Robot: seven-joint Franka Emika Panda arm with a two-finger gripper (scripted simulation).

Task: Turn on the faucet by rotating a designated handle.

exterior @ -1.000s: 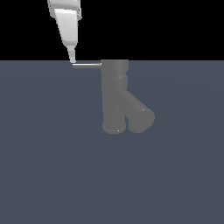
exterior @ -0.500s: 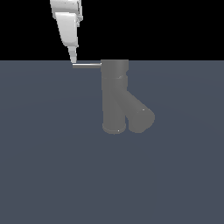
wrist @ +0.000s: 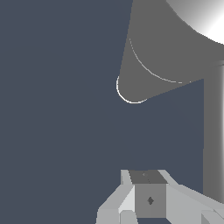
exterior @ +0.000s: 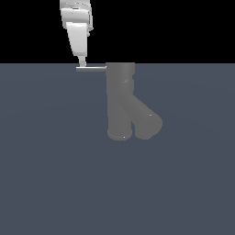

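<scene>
While the gripper [exterior: 82,64] hangs tip-down right at the free end of the handle [exterior: 91,69], I honestly can't tell if its jaws are open or closed. That thin rod runs level, its long axis leading off toward the exterior view's right into the top of the faucet [exterior: 121,101], which stands mid-surface, well away from the edges. I'd guess a sideways push swings it.

A flat slate-blue desk [exterior: 55,183] fills the lower exterior view, meeting a plain black backdrop [exterior: 174,27] above.
</scene>
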